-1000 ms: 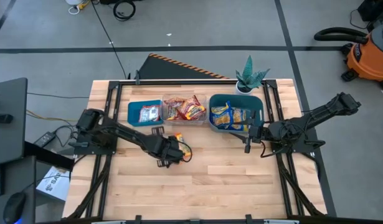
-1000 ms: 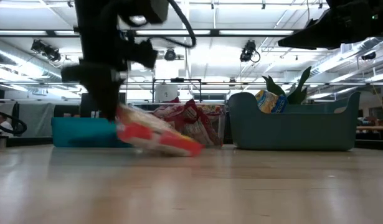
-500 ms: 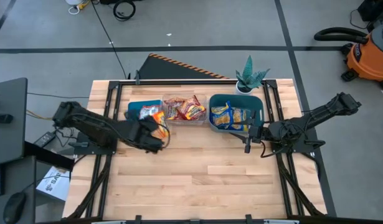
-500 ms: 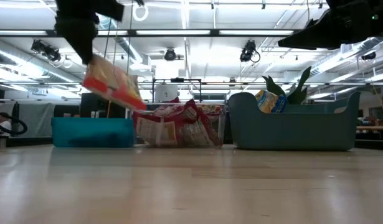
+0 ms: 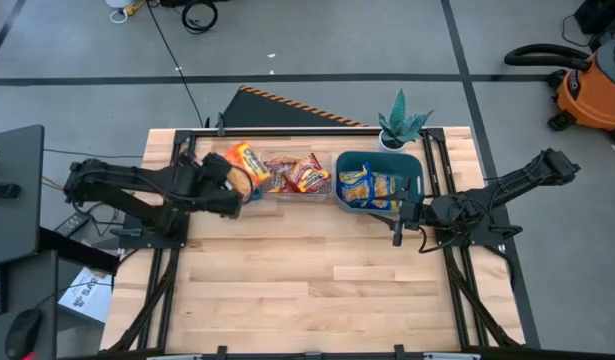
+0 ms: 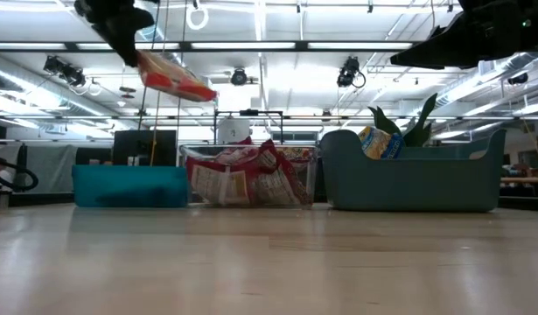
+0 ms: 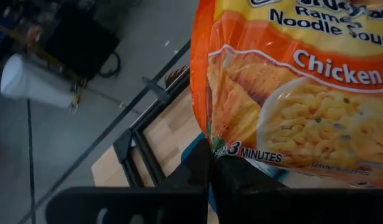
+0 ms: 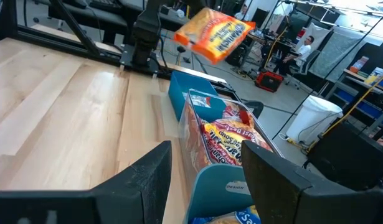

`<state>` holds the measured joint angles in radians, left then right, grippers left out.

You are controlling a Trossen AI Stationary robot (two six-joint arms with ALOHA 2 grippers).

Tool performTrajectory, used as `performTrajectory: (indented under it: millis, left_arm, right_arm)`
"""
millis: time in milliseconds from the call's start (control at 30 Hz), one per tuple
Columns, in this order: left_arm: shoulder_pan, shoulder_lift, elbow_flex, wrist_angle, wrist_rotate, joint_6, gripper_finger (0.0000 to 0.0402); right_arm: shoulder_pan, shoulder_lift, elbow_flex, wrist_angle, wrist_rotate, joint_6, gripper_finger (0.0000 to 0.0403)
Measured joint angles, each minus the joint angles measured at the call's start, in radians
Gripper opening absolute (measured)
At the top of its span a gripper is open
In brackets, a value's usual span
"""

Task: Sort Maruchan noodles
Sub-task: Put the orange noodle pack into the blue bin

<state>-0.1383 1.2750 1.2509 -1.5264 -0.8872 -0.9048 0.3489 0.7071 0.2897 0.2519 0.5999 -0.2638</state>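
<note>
My left gripper is shut on an orange chicken-flavour Maruchan packet, held high above the small teal bin at the table's far left. The low view shows the packet well above the bins. A clear bin holds red-orange packets. The large teal bin holds yellow-and-blue packets. My right gripper hangs open at the near side of the large teal bin and touches nothing. My left gripper pinches the orange packet between its two shut fingers, at the packet's sealed edge near a corner. The packet is lifted clear and sticks out beyond the fingertips, tilted, with its printed face showing.
The three bins stand in a row along the far edge. A potted plant stands behind the large teal bin. The near half of the wooden table is bare board. A person sits in the room beyond.
My left gripper, shut on the orange packet throughout, has risen from the table's middle and swung toward the far left edge, over the small teal bin. The packet lay low by the board a second ago and now hangs high, lifted clear.
</note>
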Motion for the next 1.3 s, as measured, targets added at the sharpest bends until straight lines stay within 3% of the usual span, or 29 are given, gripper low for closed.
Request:
performTrajectory:
  millis: [133,333,733,867,1033,1300]
  left_arm:
    - [0.065,-0.002,-0.039,-0.015,-0.003,-0.031,0.0010]
    - [0.167,-0.022,-0.221,0.012,0.017,-0.055,0.0010]
    - [0.338,-0.065,-0.527,0.365,0.084,-0.023,0.0012]
    - [0.351,-0.065,-0.534,0.381,0.124,-0.021,0.0030]
    - [0.351,-0.065,-0.519,0.372,0.139,0.018,0.0081]
    - [0.348,-0.065,-0.421,0.336,0.212,0.150,0.0153]
  right_arm:
    - [0.000,0.000,0.000,0.000,0.000,0.000,0.0199]
    - [0.000,0.000,0.000,-0.007,-0.002,0.002,0.0199]
    - [0.000,0.000,0.000,0.000,-0.001,-0.001,0.0199]
    - [0.000,0.000,0.000,0.000,-0.001,-0.001,0.0199]
    - [0.000,0.000,0.000,0.000,-0.001,-0.001,0.0199]
    - [0.000,0.000,0.000,-0.008,0.000,-0.001,0.0199]
